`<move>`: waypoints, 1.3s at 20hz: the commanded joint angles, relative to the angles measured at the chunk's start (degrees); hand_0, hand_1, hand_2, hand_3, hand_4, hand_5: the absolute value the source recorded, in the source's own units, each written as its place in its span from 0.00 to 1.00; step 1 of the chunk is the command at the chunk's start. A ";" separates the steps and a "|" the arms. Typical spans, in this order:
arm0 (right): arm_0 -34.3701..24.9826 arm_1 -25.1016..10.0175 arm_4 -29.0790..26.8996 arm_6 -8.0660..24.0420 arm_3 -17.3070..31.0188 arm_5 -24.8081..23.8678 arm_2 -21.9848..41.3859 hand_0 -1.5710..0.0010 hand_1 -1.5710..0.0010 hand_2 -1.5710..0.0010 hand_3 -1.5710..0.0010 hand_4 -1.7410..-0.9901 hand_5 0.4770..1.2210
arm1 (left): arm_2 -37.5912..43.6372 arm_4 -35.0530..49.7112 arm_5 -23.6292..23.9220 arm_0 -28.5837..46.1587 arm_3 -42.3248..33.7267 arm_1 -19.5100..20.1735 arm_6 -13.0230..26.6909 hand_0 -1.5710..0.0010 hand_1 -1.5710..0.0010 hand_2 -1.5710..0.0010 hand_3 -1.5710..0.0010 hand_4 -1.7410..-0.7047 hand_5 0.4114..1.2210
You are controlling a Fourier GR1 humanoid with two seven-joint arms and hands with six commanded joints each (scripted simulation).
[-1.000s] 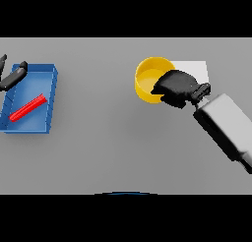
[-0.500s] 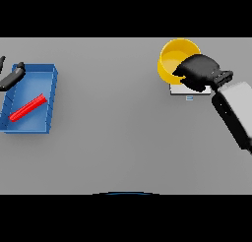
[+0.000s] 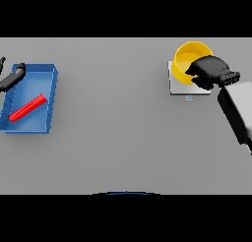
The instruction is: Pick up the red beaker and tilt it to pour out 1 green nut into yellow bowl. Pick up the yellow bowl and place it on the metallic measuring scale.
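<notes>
The yellow bowl (image 3: pixel 190 57) is at the far right, over the metallic measuring scale (image 3: pixel 178 83). My right hand (image 3: pixel 209 73) has its fingers curled over the bowl's near right rim. I cannot see whether the bowl rests on the scale or hangs just above it. The red beaker (image 3: pixel 28 107) lies on its side inside the blue tray (image 3: pixel 50 101) at the far left. My left hand (image 3: pixel 11 78) shows at the left edge, over the tray's far corner, fingers relaxed and holding nothing. No green nut shows.
The scale has a small display tab (image 3: pixel 189 97) on its near edge. My right forearm (image 3: pixel 238 110) slants down to the right edge of the view.
My right hand has carried the yellow bowl to the right and farther from me, from left of the scale to over it. The left hand and the beaker stayed put.
</notes>
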 commanded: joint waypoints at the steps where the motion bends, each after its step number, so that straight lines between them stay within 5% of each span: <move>1: -0.22 0.30 -0.34 -0.26 0.96 -0.12 -0.39 0.00 0.00 0.09 0.15 0.00 1.00 | 0.01 -0.01 -0.03 -0.01 -0.06 0.16 0.16 1.00 1.00 1.00 1.00 0.98 0.37; 7: -0.95 2.22 -1.00 -1.05 5.50 0.47 -1.22 0.10 0.00 0.13 0.05 0.00 1.00 | -0.19 -0.19 0.22 -0.27 -0.02 -0.23 0.52 1.00 1.00 1.00 1.00 0.98 0.37; 9: -1.47 1.98 -0.89 -1.27 6.62 0.71 -1.58 0.11 0.00 0.12 0.13 0.00 1.00 | -0.39 -0.38 0.46 -0.30 0.14 -0.55 0.67 1.00 1.00 1.00 1.00 0.98 0.37; 11: -1.16 1.53 -1.44 -2.56 6.70 1.27 -2.23 0.28 0.16 0.15 0.33 0.05 1.00 | 0.14 -0.12 -0.32 -0.64 1.30 -0.51 -0.08 1.00 1.00 1.00 1.00 0.98 0.38; 13: -1.13 1.93 -1.84 -1.18 6.72 1.95 -2.61 0.54 0.38 0.34 0.47 0.16 0.80 | 0.04 -0.01 -0.59 -0.01 1.22 -0.53 -0.67 1.00 1.00 1.00 1.00 0.97 0.39; 16: -1.50 1.66 -1.58 -1.11 7.50 3.12 -2.31 0.76 0.63 0.56 0.61 0.27 0.61 | -0.32 -0.33 -0.27 -0.17 1.05 -1.06 -0.70 1.00 1.00 1.00 1.00 0.98 0.38; 20: -1.86 1.45 0.08 -3.14 8.68 2.13 -0.79 0.90 0.84 0.76 0.71 0.36 0.49 | -0.21 -0.49 0.23 -0.53 1.49 -1.23 -0.20 1.00 1.00 1.00 1.00 0.98 0.36; 26: -2.04 1.07 -0.62 -1.19 8.28 4.91 -1.22 0.97 0.96 0.93 0.83 0.44 0.38 | 0.15 -0.08 0.06 -0.30 0.74 -0.45 -0.29 1.00 1.00 1.00 1.00 0.99 0.35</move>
